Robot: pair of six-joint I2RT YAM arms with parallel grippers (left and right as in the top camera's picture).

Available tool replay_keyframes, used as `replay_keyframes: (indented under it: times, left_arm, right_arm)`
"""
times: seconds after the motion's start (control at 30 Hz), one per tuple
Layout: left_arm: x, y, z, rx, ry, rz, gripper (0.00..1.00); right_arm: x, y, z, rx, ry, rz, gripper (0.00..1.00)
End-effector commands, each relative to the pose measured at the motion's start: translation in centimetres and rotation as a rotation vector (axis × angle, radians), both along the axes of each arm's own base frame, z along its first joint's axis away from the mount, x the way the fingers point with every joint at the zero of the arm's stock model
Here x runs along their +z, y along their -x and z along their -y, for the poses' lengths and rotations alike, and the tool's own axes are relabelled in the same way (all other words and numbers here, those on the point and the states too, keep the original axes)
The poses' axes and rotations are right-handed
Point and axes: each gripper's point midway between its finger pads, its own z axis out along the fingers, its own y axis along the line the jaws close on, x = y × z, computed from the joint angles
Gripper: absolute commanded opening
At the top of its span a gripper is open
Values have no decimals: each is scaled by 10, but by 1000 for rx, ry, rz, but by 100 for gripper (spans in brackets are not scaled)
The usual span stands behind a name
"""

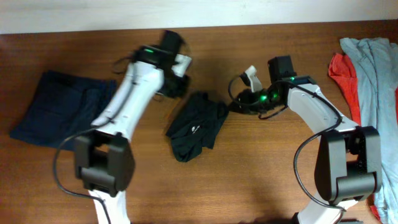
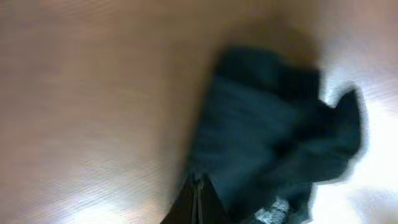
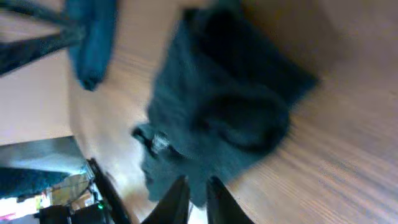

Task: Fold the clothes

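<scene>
The black T-shirt (image 1: 198,124) lies crumpled in a heap on the wooden table (image 1: 261,180), with a small white mark showing on it. My left gripper (image 1: 176,86) is just up and left of the heap. In the blurred left wrist view its fingers (image 2: 198,200) are pressed together at the edge of the shirt (image 2: 273,137), with nothing seen between them. My right gripper (image 1: 239,102) is at the shirt's right edge. In the right wrist view its fingers (image 3: 194,194) stand a narrow gap apart, just short of the shirt (image 3: 217,106).
A dark navy folded garment (image 1: 59,107) lies at the left. Light grey (image 1: 376,81) and red (image 1: 343,78) garments lie at the right edge. A pale wall strip (image 1: 186,12) runs along the table's far edge.
</scene>
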Motion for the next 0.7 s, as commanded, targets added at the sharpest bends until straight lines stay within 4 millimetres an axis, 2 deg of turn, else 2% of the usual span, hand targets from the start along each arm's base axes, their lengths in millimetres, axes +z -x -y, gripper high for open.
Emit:
replay_keyframes:
  times: [0.0, 0.13, 0.2, 0.27, 0.37, 0.47, 0.53, 0.6, 0.67]
  left_arm:
    - [-2, -6, -11, -61, 95, -4, 1]
    - [-16, -12, -30, -17, 90, -32, 0]
    - [-17, -14, -39, 5, 97, -38, 0]
    - [-16, -14, -43, 20, 132, -50, 0]
    - [-14, -10, -46, 35, 192, -80, 0]
    - [-14, -7, -49, 33, 192, -94, 0]
    - [-15, -2, -52, 14, 185, -110, 0]
    - [-15, 2, -52, -3, 180, -122, 0]
    - [-16, 5, -52, -11, 177, -129, 0]
  right_arm:
    - [19, -3, -32, -20, -41, -18, 13]
    - [8, -1, -67, 7, 56, 48, 13]
    - [-5, 3, -83, 14, 138, 76, 13]
    - [-23, 3, -89, -10, 256, 100, 13]
    - [-48, -2, -85, -61, 405, 129, 13]
    - [-63, -2, -85, -56, 430, 116, 13]
    - [-73, 2, -76, -53, 465, 81, 13]
    - [-79, 12, -57, -37, 528, 37, 9]
    - [-75, 22, -40, -7, 565, 3, 4]
